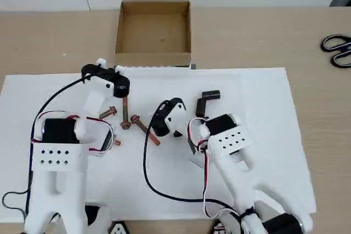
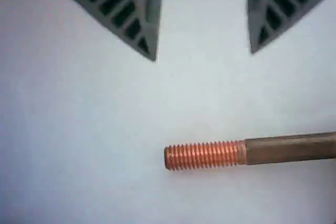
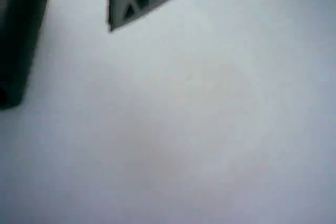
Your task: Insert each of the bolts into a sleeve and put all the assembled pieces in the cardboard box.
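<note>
Several copper-coloured bolts lie on the white mat (image 1: 263, 97): one (image 1: 125, 110) pointing away from the table's front, one (image 1: 108, 112) beside it, one (image 1: 147, 128) slanted. My left gripper (image 2: 202, 51) hangs open just above the mat, and the threaded end of a bolt (image 2: 205, 155) lies a little short of its fingertips (image 2: 149, 45). In the high view that gripper (image 1: 122, 89) is by the copper tip of a bolt lying partly under the arm. My right gripper (image 1: 174, 118) is low over the mat's middle, beside a black sleeve (image 3: 21, 35). Black sleeves (image 1: 211, 96) lie just right of it.
The open cardboard box (image 1: 153, 53) stands at the mat's far edge, behind the left gripper. Scissors (image 1: 337, 47) lie at the far right of the wooden table. A black cable (image 1: 147, 163) loops across the mat between the arms.
</note>
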Motion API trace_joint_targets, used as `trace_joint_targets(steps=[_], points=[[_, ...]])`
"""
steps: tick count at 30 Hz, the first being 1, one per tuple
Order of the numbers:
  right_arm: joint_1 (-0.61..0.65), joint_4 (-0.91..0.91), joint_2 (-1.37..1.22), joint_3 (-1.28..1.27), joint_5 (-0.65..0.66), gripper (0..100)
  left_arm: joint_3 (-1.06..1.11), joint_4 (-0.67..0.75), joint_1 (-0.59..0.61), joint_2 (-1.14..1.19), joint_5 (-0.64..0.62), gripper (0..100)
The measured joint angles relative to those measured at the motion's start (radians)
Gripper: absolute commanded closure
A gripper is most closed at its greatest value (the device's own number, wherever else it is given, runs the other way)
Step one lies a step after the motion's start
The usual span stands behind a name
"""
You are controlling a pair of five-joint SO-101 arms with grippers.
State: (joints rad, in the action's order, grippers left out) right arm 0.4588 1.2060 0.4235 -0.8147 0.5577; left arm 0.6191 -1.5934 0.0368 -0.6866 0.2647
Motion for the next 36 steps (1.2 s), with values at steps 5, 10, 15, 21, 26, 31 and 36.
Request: trace_joint_targets(steps=[5, 10, 15, 21, 26, 31, 36], points=[[-0.002, -0.083, 0.000, -0.057, 0.003, 83.8, 0.000, 0.002, 0.003, 0.000, 0.000, 89], [-0.002, -0.132, -0.032, -0.091, 0.003, 83.8, 0.000, 0.002, 0.003, 0.000, 0.000, 89], [-0.044, -0.169, -0.107, -0.075, 0.040, 89.0, 0.000, 0.002, 0.003, 0.000, 0.000, 89], [-0.075, -0.172, -0.143, -0.043, 0.051, 94.7, 0.000, 0.002, 0.003, 0.000, 0.000, 89], [-0.080, -0.161, -0.149, -0.023, 0.051, 99.1, 0.000, 0.002, 0.003, 0.000, 0.000, 89], [-0.081, -0.046, -0.190, 0.094, 0.048, 99.2, 0.000, 0.002, 0.003, 0.000, 0.000, 89], [-0.086, 0.127, -0.190, 0.299, 0.009, 99.2, 0.005, 0.002, 0.003, 0.000, 0.000, 89]])
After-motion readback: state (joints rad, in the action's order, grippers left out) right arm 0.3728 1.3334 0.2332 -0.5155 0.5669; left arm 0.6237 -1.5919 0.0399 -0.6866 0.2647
